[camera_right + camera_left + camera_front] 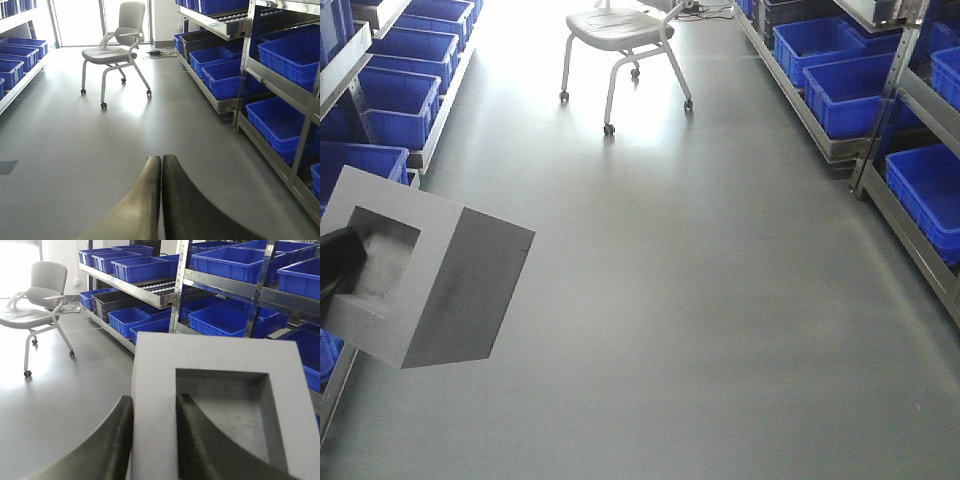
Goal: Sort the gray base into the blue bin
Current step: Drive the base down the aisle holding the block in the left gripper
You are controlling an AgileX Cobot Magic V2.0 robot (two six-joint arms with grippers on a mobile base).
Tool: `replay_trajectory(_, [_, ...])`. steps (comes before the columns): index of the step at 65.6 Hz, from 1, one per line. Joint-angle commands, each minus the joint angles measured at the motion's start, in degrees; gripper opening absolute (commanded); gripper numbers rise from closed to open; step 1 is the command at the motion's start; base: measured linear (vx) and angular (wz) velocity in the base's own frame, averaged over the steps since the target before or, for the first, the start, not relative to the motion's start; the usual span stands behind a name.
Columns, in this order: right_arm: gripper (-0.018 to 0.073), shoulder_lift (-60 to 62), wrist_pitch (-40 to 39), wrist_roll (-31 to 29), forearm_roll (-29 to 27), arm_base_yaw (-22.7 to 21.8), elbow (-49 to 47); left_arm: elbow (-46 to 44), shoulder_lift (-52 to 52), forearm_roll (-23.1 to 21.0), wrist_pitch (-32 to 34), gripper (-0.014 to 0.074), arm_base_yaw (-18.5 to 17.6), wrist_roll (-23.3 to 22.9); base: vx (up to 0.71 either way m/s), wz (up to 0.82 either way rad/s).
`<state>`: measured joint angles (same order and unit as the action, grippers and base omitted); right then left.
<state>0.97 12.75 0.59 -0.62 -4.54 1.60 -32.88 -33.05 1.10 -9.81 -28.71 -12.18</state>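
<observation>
Front view: gray base (430,270) hangs tilted at near left, clear of the floor (720,330), with its recessed face turned toward the left edge. Left end effector (338,265) comes in from that edge, a dark finger reaching into the recess. Blue bins (395,105) sit on shelving down the left side, with more along the right. A wheeled chair (620,35) stands far centre. The base is not in any bin. Left wrist view: gray base (220,352) fills the near frame. Left end effector (154,399) is clamped on one wall of the base, one finger (107,450) outside that wall and the other inside the square recess. Beyond is a metal rack (175,295) of blue bins, one dark bin (112,300) among them, and the chair (37,310) at far left. Right wrist view: right end effector (161,162) is clenched, fingers pressed flat together with nothing between them, over bare floor. The chair (117,50) is far centre and blue bins (280,120) are racked along the right.
</observation>
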Motion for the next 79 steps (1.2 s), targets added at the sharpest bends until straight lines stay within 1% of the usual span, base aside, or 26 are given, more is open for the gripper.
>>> replay_trajectory(1, [-0.0005, -0.2, -4.3, -0.6, 0.3, -0.1, 0.0, -1.9, 0.1, -0.2, 6.3, -0.0006, -0.3, -0.7, 0.44, 0.02])
replay_trajectory(79, [-0.0005, -0.2, -4.3, -0.6, 0.3, -0.1, 0.0, -1.9, 0.1, -0.2, 6.3, -0.0006, -0.3, -0.7, 0.43, 0.05])
